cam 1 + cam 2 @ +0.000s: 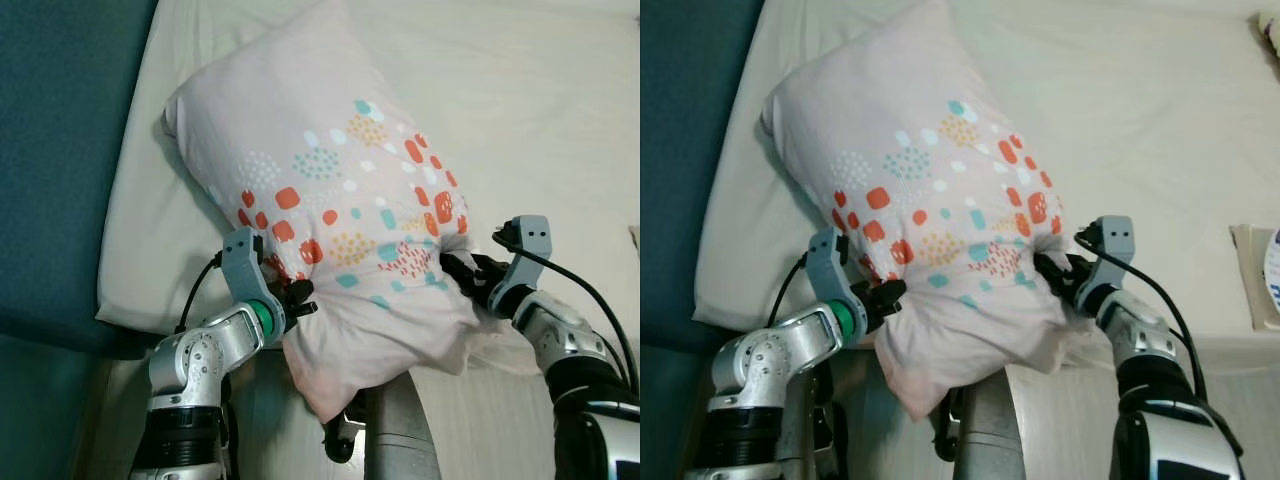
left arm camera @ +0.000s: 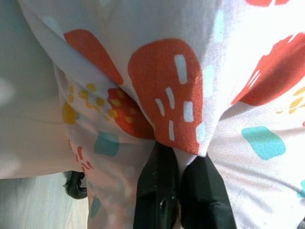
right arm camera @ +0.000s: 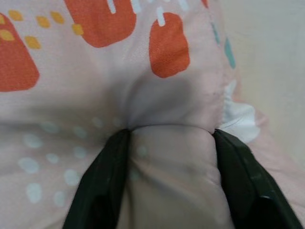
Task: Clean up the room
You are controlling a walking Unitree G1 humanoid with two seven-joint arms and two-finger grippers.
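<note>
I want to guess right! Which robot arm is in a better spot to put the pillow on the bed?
Probably both together. The left gripper pinches the pillow on one side, the right gripper squeezes the other. The far end already lies on the bed.

The pillow point(image 1: 340, 215) was pale pink, printed with orange-red rounded blocks, teal dashes, yellow dot clusters and white speckles. The mattress point(image 1: 520, 110) beneath it was cream. A headboard point(image 1: 60, 170) alongside was deep teal. The left gripper point(image 1: 297, 296) and the right gripper point(image 1: 458, 272) had black fingers on silver arms with grey-blue brackets.
</note>
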